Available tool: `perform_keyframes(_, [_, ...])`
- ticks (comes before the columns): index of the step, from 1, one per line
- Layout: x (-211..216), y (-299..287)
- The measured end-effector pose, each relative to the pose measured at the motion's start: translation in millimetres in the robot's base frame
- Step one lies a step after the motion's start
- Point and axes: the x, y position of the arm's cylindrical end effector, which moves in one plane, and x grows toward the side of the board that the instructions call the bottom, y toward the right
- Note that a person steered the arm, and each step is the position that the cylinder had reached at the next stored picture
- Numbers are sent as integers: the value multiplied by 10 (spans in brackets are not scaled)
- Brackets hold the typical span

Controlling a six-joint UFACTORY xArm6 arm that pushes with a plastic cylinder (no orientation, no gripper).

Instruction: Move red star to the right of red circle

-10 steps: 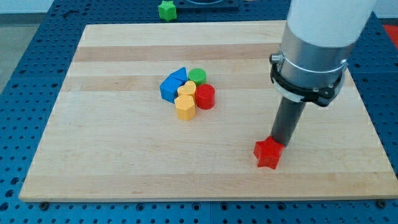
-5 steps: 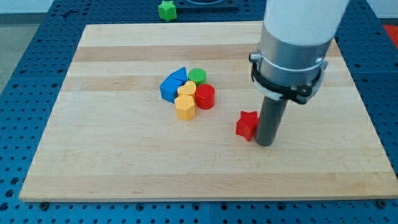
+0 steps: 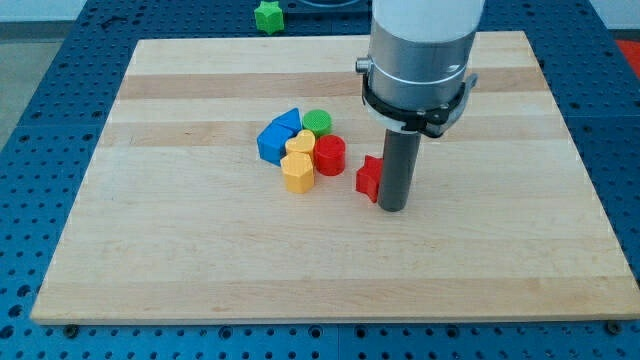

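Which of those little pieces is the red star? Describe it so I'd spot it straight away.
Find the wooden board and the dark rod coming down onto it; my tip sits near the board's middle. The red star is pressed against the rod's left side in the view. Unlike the round red circle to its left in the cluster, it has points and stands apart.

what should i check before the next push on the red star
1. Contact: my tip sits against the right side of the red star - ok.
2. Side: the red star lies to the view's right of the red circle - ok.
3. Gap: a thin strip of board seems to show between star and circle, so they look apart - ok.
4. Cluster: green circle, blue blocks and yellow blocks sit packed left of the red circle; a further push left may disturb them - not ok.
5. Star's right half: hidden behind the rod - cannot tell.
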Motion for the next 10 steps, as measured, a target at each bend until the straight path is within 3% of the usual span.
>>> perform_keyframes(6, [-332,-443])
perform_keyframes(10, [-529,179])
